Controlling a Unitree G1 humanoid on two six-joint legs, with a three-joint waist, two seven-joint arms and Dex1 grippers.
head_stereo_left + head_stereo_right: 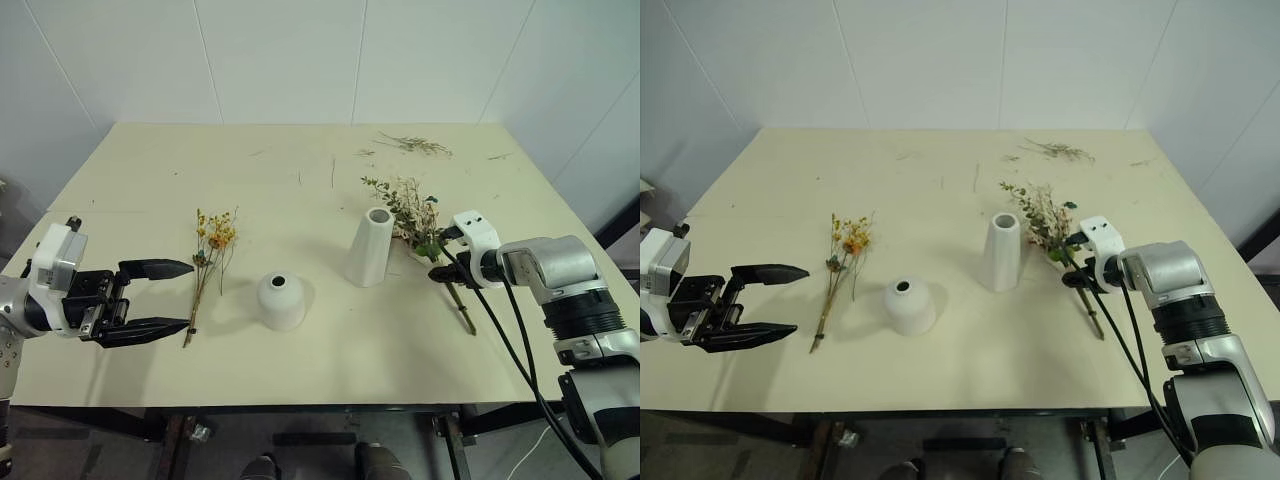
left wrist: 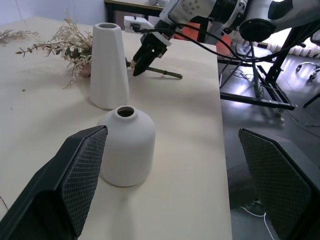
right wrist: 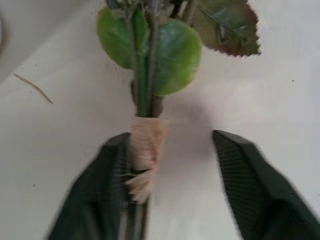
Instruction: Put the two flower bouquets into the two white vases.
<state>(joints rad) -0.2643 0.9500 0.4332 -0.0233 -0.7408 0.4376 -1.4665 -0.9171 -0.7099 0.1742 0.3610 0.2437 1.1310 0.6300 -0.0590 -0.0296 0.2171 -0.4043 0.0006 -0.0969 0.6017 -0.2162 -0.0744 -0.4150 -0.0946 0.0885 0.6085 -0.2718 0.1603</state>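
Twine-bound green stems of the large bouquet [image 3: 143, 107] between the right claw's [image 3: 172, 187] ribbed, apparently half-closed fingers; left claw [image 1: 155, 298] wide.

Matt, smooth white on tall vase [image 1: 371, 247] and squat vase [image 1: 281, 300], like unglazed ceramic. Pale, smooth, low-sheen table top [image 1: 300, 370]. Rough tan twine wrap around bouquet [image 3: 146, 150] stems. Black finger pads [image 2: 85, 170] with fine cross-hatched, rubbery texture.

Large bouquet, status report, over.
Right gripper straddling large bouquet stems, fingers not yet shut. Left gripper open, empty. Tall vase upright, mouth unobstructed.
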